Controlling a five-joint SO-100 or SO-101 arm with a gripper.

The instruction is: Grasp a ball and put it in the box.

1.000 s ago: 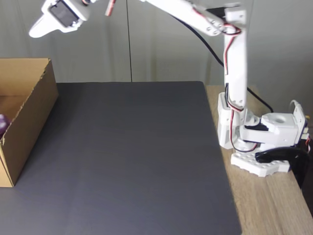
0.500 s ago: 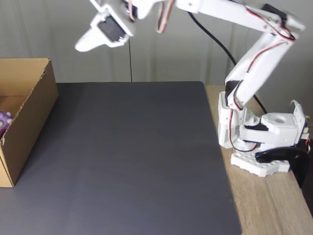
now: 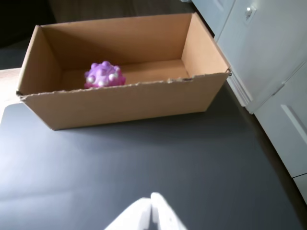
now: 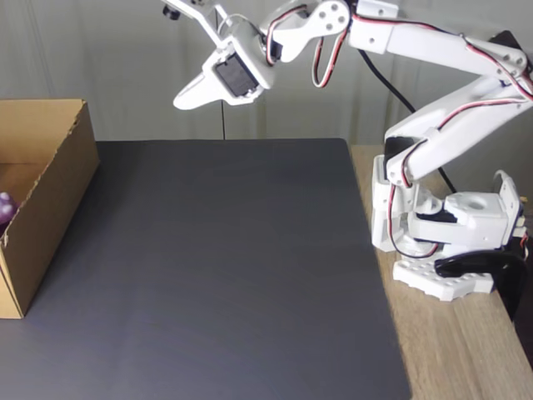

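A dark mat (image 4: pixel 225 267) covers most of the table, with bare wood (image 4: pixel 466 350) showing at the right in the fixed view, where the white arm (image 4: pixel 441 100) is bolted down. At the far left edge of that view stands the box (image 4: pixel 50 208), open-topped, its near wall plain cardboard; in the wrist view the box (image 3: pixel 124 103) lies across the far side of the mat with pale cabinet doors (image 3: pixel 268 52) beyond it to the right.

The ball (image 3: pixel 104 75) sits on the box floor towards the left end in the wrist view, close behind the front wall; in the fixed view only a purple sliver of the ball (image 4: pixel 5 208) shows at the left edge. So the placing looks done, and the step in hand is judged to be the retreat.

The gripper (image 4: pixel 193 93) hangs high above the far part of the mat, well apart from the box, and in the wrist view the gripper (image 3: pixel 151 207) shows its two white tips pressed together with nothing between them — closed and empty.

To finish well, the arm should fold back towards its base at the right while keeping height, so no link dips to the mat or swings towards the box wall — a slow, smooth return is best.
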